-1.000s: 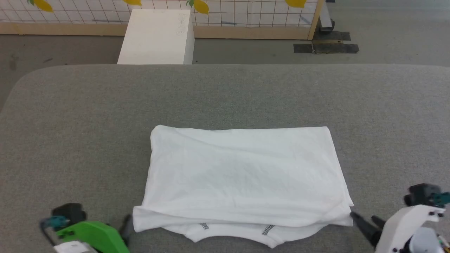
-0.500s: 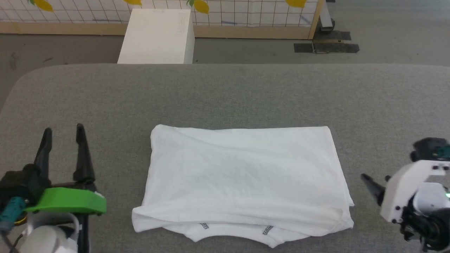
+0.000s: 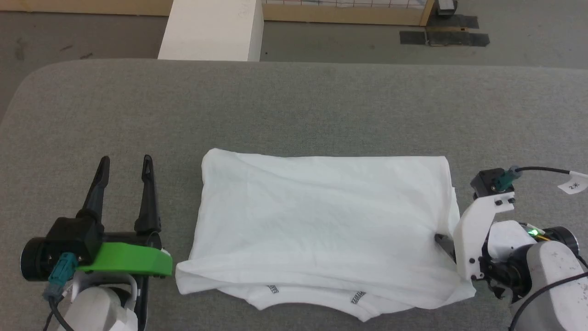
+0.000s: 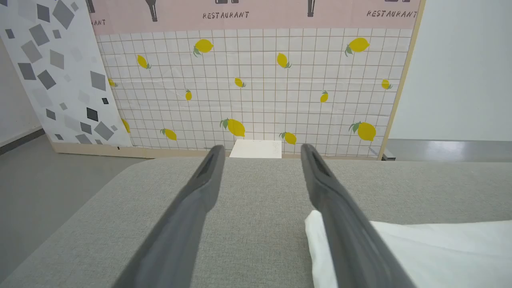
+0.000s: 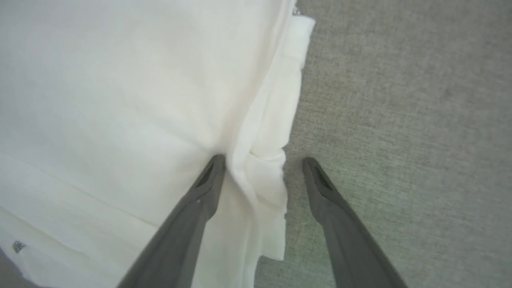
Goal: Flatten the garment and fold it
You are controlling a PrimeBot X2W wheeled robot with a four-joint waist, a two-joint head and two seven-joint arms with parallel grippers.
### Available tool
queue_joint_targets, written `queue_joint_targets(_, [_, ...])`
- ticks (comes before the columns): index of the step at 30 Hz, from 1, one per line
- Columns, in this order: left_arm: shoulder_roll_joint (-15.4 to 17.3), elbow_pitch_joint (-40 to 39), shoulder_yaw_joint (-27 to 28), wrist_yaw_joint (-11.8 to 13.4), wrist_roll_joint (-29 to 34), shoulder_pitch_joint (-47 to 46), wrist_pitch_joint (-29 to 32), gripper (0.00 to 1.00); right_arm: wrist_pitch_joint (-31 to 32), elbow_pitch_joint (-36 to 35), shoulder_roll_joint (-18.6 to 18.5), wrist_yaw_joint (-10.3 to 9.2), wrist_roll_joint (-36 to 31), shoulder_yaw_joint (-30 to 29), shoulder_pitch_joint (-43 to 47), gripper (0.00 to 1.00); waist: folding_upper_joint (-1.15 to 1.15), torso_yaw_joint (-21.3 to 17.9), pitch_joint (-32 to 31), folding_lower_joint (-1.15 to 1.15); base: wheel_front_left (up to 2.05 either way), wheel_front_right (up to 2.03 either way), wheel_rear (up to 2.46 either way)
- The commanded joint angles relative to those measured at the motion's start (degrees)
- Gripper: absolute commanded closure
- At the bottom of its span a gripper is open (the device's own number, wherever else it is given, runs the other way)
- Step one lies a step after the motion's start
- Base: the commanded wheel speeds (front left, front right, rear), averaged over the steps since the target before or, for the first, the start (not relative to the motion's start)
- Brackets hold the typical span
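1. Right tool (image 5: 262,160) has swung in to the right edge of the garment (image 3: 321,220), its fingers spread astride that folded edge.
2. Left tool (image 3: 126,158) is spread, just beside the left edge.
3. Garment lies folded on the grey surface (image 3: 294,110).

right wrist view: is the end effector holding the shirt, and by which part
Nothing is held. The right end effector is open, its fingers straddling the side edge of the garment.

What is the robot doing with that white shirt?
It's folding the shirt, which lies already folded over on the grey table. The open right hand straddles the shirt's right edge, one finger pressing the cloth, the other over the table. The open left hand hovers beside the left edge, holding nothing.
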Motion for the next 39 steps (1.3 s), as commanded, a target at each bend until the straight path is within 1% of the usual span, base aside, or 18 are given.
queue_joint_targets(1, [-0.7,0.4,0.6,-0.5,0.9,-0.9,-0.4,0.0,-0.2,1.7,-0.2,-0.1,0.3,0.9,-0.2,0.0,0.0,0.1,0.4,0.0,0.0,0.0,0.0])
queue_joint_targets(2, [-1.0,0.6,0.9,-0.7,1.0,-0.8,-0.4,0.0,-0.2,2.4,-0.2,-0.1,0.8,1.3,-0.2,0.0,0.0,0.0,0.4,0.0,0.0,0.0,0.0])
queue_joint_targets(3, [-1.4,0.8,1.3,-1.0,1.1,-0.8,-0.4,0.0,-0.2,3.1,-0.3,-0.1,1.4,1.6,-0.3,0.6,0.0,0.0,0.5,0.0,0.0,0.0,0.0])
queue_joint_targets(5, [-2.1,1.1,1.8,-1.4,1.5,-0.6,-0.4,0.0,-0.9,3.6,-0.6,-0.1,2.7,2.0,-0.7,1.0,0.0,-0.2,0.5,0.0,0.0,0.0,0.0])
queue_joint_targets(8, [-2.9,1.3,2.3,-2.0,2.1,-0.4,-0.4,0.0,-2.2,3.7,-1.4,-0.1,4.2,0.3,-1.3,1.0,0.0,-0.5,0.6,0.0,0.0,0.0,0.0])
queue_joint_targets(10, [-3.3,1.6,2.6,-2.4,2.4,-0.5,-0.4,0.0,-2.6,3.8,-2.6,-0.1,4.1,-1.7,-1.5,1.0,0.0,-0.5,0.6,0.0,0.0,0.0,0.0])
queue_joint_targets(16, [-3.9,2.4,3.8,-3.7,2.7,-0.7,-0.4,0.0,-2.5,4.5,-6.2,-0.1,0.2,-9.5,-1.7,1.0,0.0,-0.7,0.6,0.0,0.0,0.0,0.0])
queue_joint_targets(18, [-4.1,2.6,4.0,-3.9,2.9,-0.7,-0.4,0.0,-2.5,4.6,-6.5,-0.1,-1.0,-11.2,-1.8,1.0,0.0,-0.7,0.4,0.0,0.0,0.0,0.0])
queue_joint_targets(21, [-4.4,2.9,4.0,-4.2,3.2,-0.5,-0.4,0.0,-1.9,3.6,-6.4,-0.1,-1.7,-11.8,-1.7,1.0,0.0,-0.7,0.0,0.0,0.0,0.0,0.0])
queue_joint_targets(25, [-4.7,3.3,4.2,-4.6,3.3,-0.4,-0.4,0.0,-0.5,-1.8,-6.9,-0.1,0.3,-9.7,-0.7,1.0,0.0,-0.4,-0.9,0.0,0.0,0.0,0.0])
queue_joint_targets(29, [-5.0,3.4,4.5,-4.8,3.5,0.0,-0.4,0.0,2.5,-12.7,-8.0,-0.1,4.9,-5.9,2.2,1.0,0.0,0.0,-2.1,0.0,0.0,0.0,0.0])
queue_joint_targets(32, [-5.2,3.4,4.5,-4.9,3.6,0.5,-0.4,0.0,5.4,-20.4,-7.5,-0.1,9.3,-2.7,4.4,1.0,0.0,0.2,-2.7,0.0,0.0,0.0,0.0])
queue_joint_targets(34, [-5.4,3.4,4.5,-5.0,3.7,0.7,-0.4,0.0,6.5,-24.2,-7.1,-0.1,10.7,-0.4,4.9,1.0,0.0,0.4,-2.9,0.0,0.0,0.0,0.0])
queue_joint_targets(36, [-5.5,3.4,4.5,-5.1,3.7,1.0,-0.4,0.0,7.2,-26.1,-6.1,-0.1,12.0,1.9,4.9,1.0,0.0,0.6,-3.1,0.0,0.0,0.0,0.0])
queue_joint_targets(39, [-5.5,3.3,4.7,-5.3,3.6,1.1,-0.4,0.0,7.0,-26.2,-4.1,-0.1,12.9,5.0,3.8,1.0,0.0,1.2,-3.1,0.0,0.0,0.0,0.0])
